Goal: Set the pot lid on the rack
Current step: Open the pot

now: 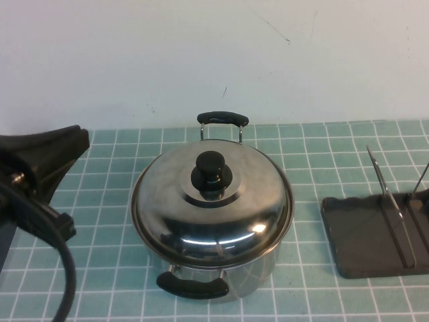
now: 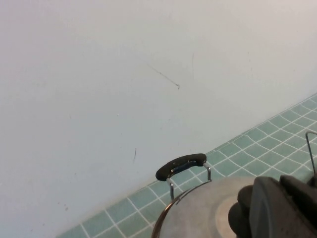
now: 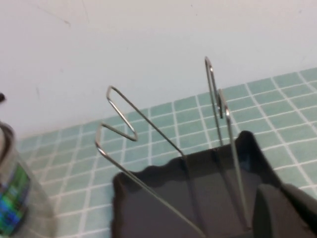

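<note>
The pot lid (image 1: 173, 201), shiny steel with a black knob (image 1: 212, 173), sits closed on the steel pot (image 1: 231, 278) at the table's middle. The rack (image 1: 365, 238), a dark tray with upright wire dividers (image 1: 387, 194), lies to the pot's right. My left gripper (image 1: 70, 142) hangs at the left edge, apart from the pot. In the left wrist view it (image 2: 283, 208) is a dark bulk in front of the lid (image 2: 198, 218) and knob (image 2: 238, 214). My right gripper (image 3: 290, 210) is out of the high view; it hovers in front of the rack (image 3: 158, 198), well above the table.
The pot's black loop handles stand at its far side (image 1: 222, 119) and near side (image 1: 192, 287). A white wall (image 1: 214, 54) closes the back of the teal tiled table (image 1: 107, 221). The left arm's black cable (image 1: 64, 268) loops at the front left. The pot's side (image 3: 12, 198) shows beside the rack.
</note>
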You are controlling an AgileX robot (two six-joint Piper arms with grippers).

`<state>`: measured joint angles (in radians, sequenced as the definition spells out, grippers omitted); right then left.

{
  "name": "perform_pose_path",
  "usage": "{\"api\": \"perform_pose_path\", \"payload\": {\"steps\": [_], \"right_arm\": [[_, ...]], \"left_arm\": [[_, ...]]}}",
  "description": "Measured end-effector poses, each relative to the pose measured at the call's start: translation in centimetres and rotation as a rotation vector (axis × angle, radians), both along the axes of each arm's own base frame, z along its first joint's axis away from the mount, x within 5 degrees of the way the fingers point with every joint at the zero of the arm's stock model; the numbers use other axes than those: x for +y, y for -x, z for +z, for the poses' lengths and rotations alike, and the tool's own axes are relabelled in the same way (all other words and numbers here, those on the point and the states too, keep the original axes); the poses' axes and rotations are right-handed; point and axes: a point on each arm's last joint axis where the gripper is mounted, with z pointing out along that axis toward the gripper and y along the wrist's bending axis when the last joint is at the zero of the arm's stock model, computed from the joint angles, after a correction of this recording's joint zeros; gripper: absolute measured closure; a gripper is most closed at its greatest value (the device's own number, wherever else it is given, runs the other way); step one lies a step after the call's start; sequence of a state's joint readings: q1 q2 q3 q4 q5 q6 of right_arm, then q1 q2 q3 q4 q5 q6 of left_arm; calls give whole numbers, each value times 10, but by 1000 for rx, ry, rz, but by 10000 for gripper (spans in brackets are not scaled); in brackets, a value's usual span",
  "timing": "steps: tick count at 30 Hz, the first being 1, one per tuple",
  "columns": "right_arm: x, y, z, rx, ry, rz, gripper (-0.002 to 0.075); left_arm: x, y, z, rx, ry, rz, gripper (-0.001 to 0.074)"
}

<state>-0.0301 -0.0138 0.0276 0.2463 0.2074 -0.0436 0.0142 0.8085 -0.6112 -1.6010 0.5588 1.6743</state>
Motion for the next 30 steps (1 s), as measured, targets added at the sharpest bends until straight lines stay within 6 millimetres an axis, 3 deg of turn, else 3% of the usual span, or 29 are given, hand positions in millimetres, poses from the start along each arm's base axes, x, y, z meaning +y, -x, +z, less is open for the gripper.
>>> {"api": "perform_pose_path", "payload": {"steps": [5, 8, 15, 17, 22, 24, 26, 30], "right_arm": [[7, 0, 4, -16, -351, 22, 729], [10, 0, 7, -26, -497, 29, 729], [10, 0, 8, -32, -529, 32, 729], [10, 0, 8, -32, -526, 33, 729], [10, 0, 8, -33, -525, 33, 729], [10, 0, 8, -33, -522, 34, 729], [10, 0, 8, -34, -516, 35, 729], [10, 0, 8, -44, -514, 29, 729]], "left_arm": [[-9, -26, -7, 22, -22, -59, 738], [-26, -38, -16, 59, -51, -141, 738], [-63, -69, -41, 140, -165, -214, 713], [-68, -75, -43, 145, -179, -224, 640], [-75, -90, -42, 150, -173, -240, 280], [-78, -95, -44, 163, -162, -257, 177], [-81, -99, -49, 184, -153, -274, 133], [-85, -108, -67, 250, -154, -290, 148]]}}
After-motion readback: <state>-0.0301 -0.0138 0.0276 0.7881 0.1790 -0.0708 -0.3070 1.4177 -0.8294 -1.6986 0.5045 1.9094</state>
